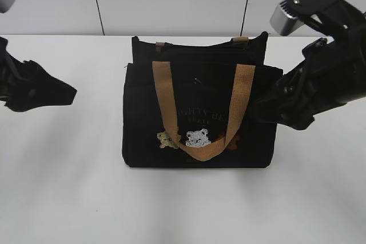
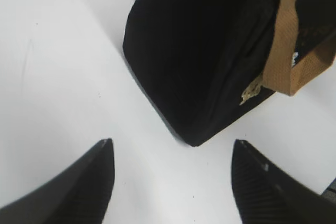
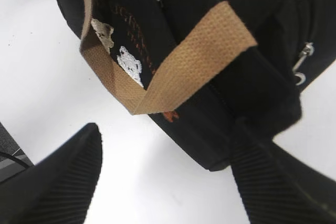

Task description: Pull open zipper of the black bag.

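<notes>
- The black bag [image 1: 200, 118] is stood near the worktop's [image 1: 63, 187] back edge, midway along it.
- The left gripper [image 2: 170, 179] is held spread, empty, beside the bag's left end.
- The right gripper [image 3: 168, 177] is held spread, empty, at the bag's right end, near the zipper [image 3: 303, 62] pull.

text: faint tan capitals, partly readable "GHTY BE" | on: front of black bag [image 1: 197, 112], just above the white bear picture [image 1: 198, 138] | second smaller line beneath: too faint to read | ends hidden behind tan handle [image 1: 166, 98]
</notes>
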`<action>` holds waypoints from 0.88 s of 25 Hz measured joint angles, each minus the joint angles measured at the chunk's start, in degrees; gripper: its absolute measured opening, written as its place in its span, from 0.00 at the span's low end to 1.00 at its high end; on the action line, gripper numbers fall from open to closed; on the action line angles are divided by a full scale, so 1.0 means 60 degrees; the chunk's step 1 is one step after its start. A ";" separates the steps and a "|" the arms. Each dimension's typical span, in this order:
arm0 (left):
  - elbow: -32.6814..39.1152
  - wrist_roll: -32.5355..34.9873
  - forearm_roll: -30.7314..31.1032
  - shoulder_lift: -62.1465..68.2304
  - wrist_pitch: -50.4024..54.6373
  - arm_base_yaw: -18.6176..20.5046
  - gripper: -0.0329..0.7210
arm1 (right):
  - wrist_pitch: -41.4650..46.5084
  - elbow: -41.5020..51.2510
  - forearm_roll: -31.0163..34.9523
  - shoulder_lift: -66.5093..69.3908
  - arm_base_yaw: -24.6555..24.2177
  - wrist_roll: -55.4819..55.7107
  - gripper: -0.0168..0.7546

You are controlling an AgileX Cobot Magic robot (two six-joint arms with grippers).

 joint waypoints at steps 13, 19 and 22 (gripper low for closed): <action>0.0617 -0.3961 0.2926 -0.4484 0.2229 0.0000 0.73 | 0.2761 0.0000 -0.1310 -0.2274 0.0000 0.2545 0.76; 0.1088 -0.5918 0.4625 -0.7112 0.3588 0.0000 0.73 | 0.4048 0.0000 -0.1812 -0.3925 0.0000 0.3627 0.76; 0.1109 -0.6781 0.5566 -0.8160 0.4301 0.0000 0.73 | 0.4662 0.0000 -0.2343 -0.5104 0.0000 0.4172 0.76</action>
